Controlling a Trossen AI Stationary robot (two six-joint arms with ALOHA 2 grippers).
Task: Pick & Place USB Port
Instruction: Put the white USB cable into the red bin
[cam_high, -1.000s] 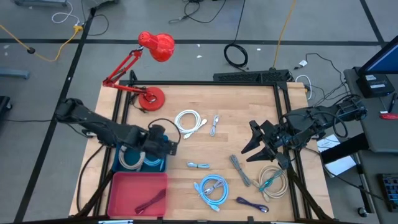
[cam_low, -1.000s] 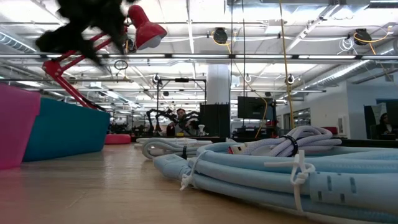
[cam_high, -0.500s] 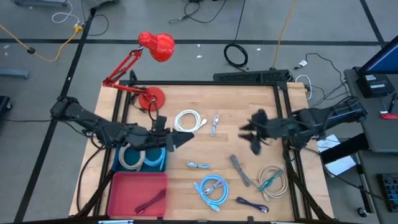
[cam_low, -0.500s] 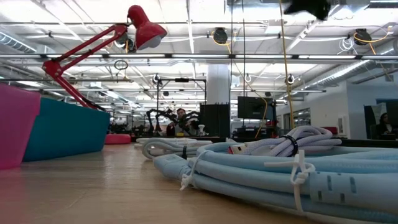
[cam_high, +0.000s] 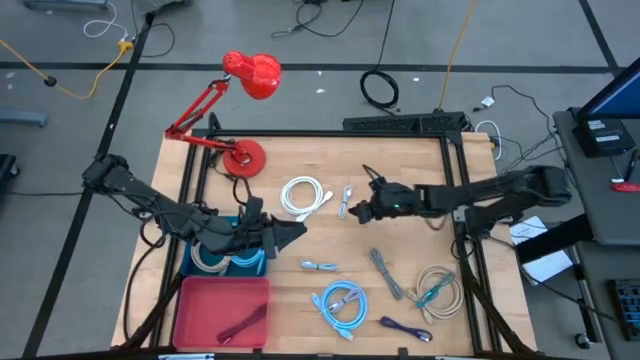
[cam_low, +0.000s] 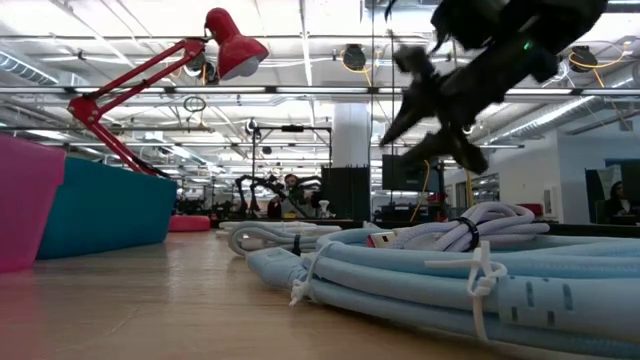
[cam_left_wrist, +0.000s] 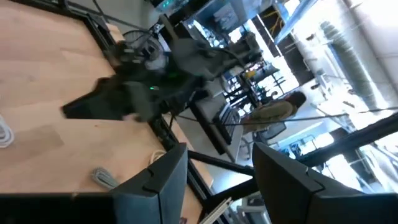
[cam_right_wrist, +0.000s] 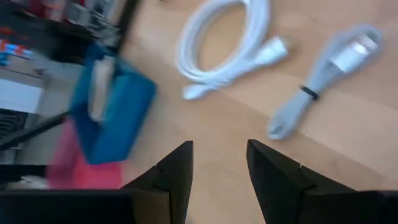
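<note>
Several tied cables lie flat on the wooden table (cam_high: 300, 160). A white coil (cam_high: 305, 195) and a short grey bundle with a metal USB plug (cam_high: 345, 200) sit at the middle. My right gripper (cam_high: 362, 210) hangs open above the table just right of that grey bundle (cam_right_wrist: 323, 81), slanting down toward the table's left, with nothing between its fingers. My left gripper (cam_high: 290, 235) is open and empty. It points level toward the table's right, above the right rim of the blue bin (cam_high: 250, 262).
The blue bin holds a beige coil (cam_high: 208, 255). A pink bin (cam_high: 200, 300) at the near left holds a dark cable. Light-blue (cam_high: 320, 266), grey (cam_high: 385, 272), blue (cam_high: 342, 303), beige (cam_high: 435, 290) and purple (cam_high: 405, 328) cables lie nearer. A red lamp (cam_high: 245, 155) stands far left.
My right gripper has swung from the table's right edge toward the middle, dropped low and rolled, ending beside the grey bundle. My left gripper has risen from over the blue bin, tipped up from pointing down to level, and shifted a little toward the table's right.
</note>
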